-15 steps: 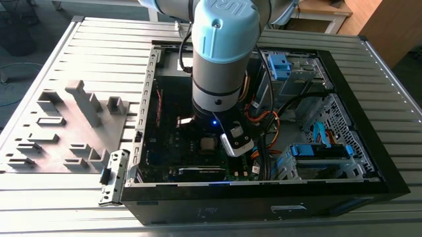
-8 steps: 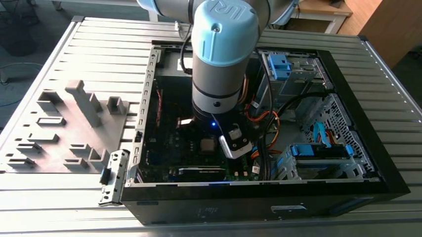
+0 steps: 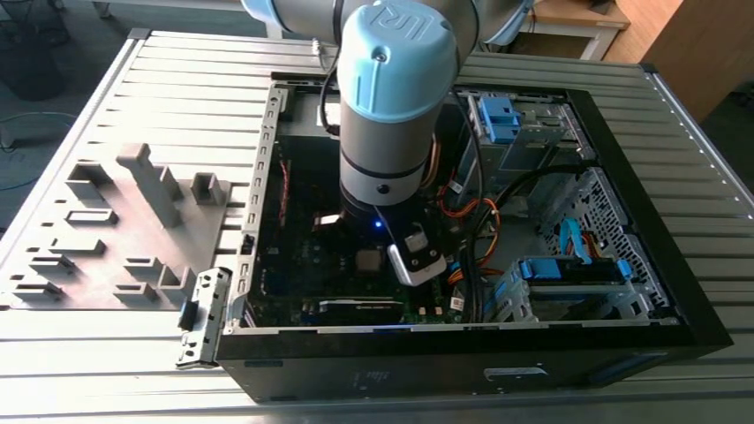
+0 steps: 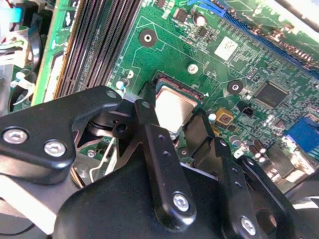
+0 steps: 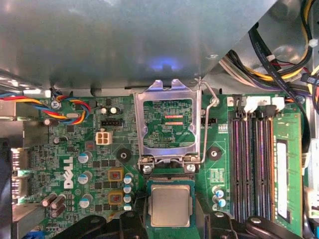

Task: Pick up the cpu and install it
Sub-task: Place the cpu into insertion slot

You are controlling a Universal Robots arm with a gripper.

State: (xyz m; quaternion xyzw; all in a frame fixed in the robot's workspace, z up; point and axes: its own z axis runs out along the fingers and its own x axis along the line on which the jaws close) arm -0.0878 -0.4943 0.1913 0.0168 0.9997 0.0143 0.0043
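The gripper (image 4: 172,113) is narrowed to the width of the cpu (image 5: 170,205), with its 2 black fingers (image 4: 149,144) against opposite edges of the chip. The chip sits level at the socket on the green motherboard (image 5: 75,164), just beside the hinge of the raised socket bracket (image 5: 167,124) and near the memory slots (image 5: 254,159). The open computer case (image 3: 471,371) lies on a ribbed metal table (image 3: 177,79), with a grey fixture tray (image 3: 106,230) at the exterior view's left and wooden furniture (image 3: 695,44) at its far right.
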